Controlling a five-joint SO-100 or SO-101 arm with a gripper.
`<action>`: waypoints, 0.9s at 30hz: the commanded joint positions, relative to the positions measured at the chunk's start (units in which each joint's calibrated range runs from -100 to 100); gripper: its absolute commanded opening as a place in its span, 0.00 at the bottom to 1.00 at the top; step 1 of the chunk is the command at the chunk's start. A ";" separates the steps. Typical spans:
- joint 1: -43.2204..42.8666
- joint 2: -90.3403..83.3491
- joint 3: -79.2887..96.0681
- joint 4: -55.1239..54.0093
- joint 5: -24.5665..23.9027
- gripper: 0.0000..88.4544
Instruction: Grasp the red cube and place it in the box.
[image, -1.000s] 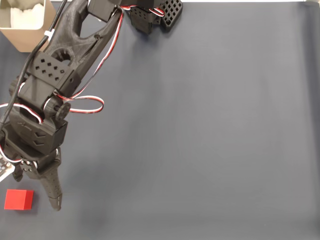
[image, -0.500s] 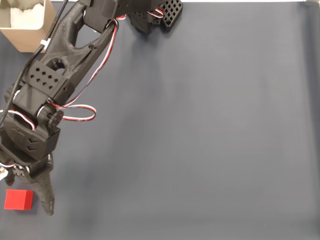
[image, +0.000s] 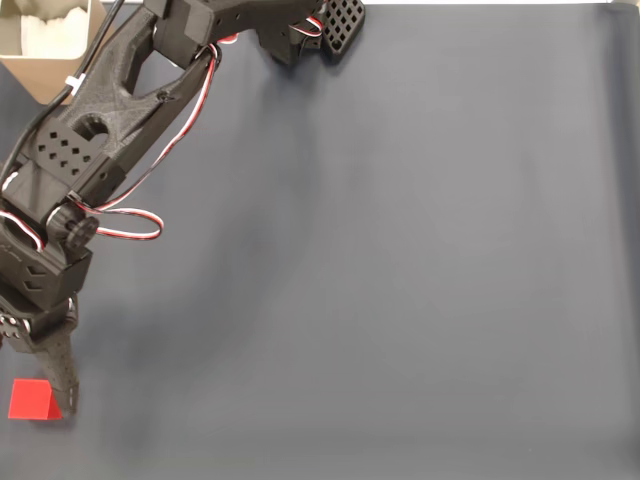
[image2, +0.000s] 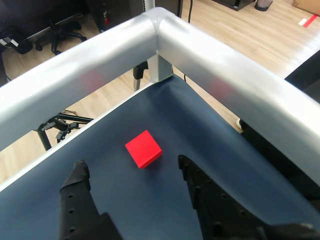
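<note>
Box at fixed view's top-left corner, white lining inside. End effector spread, empty, red cube just ahead.

dark blue-grey mat covering table, silver rounded rail at its corner, wood floor beyond, office chair base at left

Light: even and bright in both views.
Shadows: a soft blur is cast right of the arm.
Glare: pale sheen on the metal rail.
Focus: sharp throughout.
</note>
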 joint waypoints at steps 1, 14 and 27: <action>0.54 -0.66 -3.18 -1.32 0.49 0.48; -1.80 2.46 -5.37 -5.58 0.63 0.52; -3.01 8.00 -11.39 -6.90 0.24 0.53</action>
